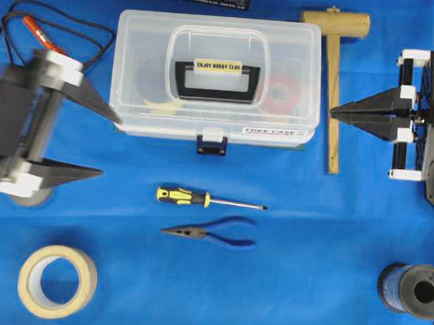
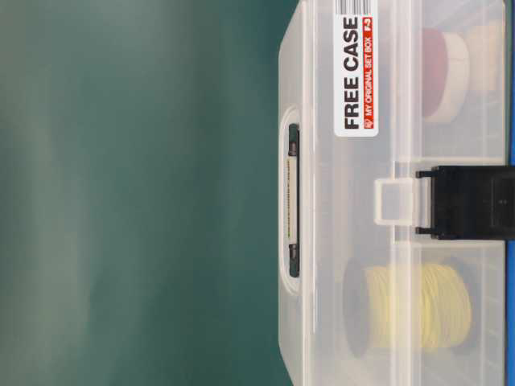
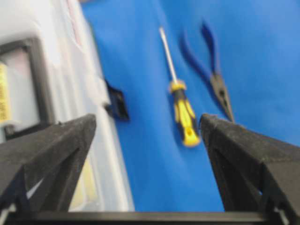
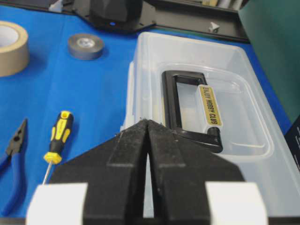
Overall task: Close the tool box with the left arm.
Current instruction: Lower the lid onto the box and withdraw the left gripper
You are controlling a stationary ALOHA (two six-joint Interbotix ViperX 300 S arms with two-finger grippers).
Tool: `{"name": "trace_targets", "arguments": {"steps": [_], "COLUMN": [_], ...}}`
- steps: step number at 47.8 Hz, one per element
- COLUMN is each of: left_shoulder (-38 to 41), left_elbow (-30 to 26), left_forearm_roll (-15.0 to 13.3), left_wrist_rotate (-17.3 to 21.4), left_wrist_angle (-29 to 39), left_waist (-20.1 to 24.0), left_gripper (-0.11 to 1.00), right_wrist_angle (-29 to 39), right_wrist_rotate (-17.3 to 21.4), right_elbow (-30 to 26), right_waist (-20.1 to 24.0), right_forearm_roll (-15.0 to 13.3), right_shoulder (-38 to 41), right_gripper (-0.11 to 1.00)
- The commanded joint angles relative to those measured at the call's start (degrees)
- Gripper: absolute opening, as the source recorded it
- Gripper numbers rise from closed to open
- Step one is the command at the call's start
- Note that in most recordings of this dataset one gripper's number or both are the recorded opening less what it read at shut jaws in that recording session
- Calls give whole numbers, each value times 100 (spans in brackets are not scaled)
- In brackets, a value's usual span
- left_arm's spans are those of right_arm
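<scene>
The tool box (image 1: 294, 51) is a clear plastic case with a black handle (image 1: 215, 82). Its lid lies down on the base, and a dark blue latch (image 1: 212, 143) sits at the front edge. My left gripper (image 1: 109, 147) is open wide at the box's front left corner, with nothing between its fingers. One fingertip (image 1: 115, 118) is right at that corner; contact is unclear. In the left wrist view the box (image 3: 61, 61) runs along the left, past the gripper (image 3: 147, 119). My right gripper (image 1: 334, 114) is shut and empty, just right of the box.
A yellow-handled screwdriver (image 1: 201, 199) and blue pliers (image 1: 210, 234) lie in front of the box. A wooden mallet (image 1: 335, 88) lies at the box's right side. A masking tape roll (image 1: 57, 281) sits front left, a wire spool (image 1: 413, 290) front right, and a red-tipped cable (image 1: 35, 29) back left.
</scene>
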Motion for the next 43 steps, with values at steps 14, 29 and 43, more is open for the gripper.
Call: {"name": "trace_targets", "arguments": {"steps": [14, 29, 43], "left_shoulder": [-1881, -2839, -3050], "left_elbow": [1529, 3023, 3630], "left_forearm_roll": [-132, -105, -105], "left_wrist_rotate": [-272, -1134, -1151], "left_wrist_angle": [-1204, -1740, -2461], "left_waist": [0, 35, 35], "left_gripper": [89, 89, 89], "right_wrist_angle": [-35, -44, -44], "right_wrist_rotate": [9, 9, 18], "right_elbow": [-70, -62, -62], "right_waist": [-9, -9, -9], "right_forearm_roll": [0, 0, 9], "right_shoulder": [26, 44, 88], "right_gripper": [0, 0, 0]}}
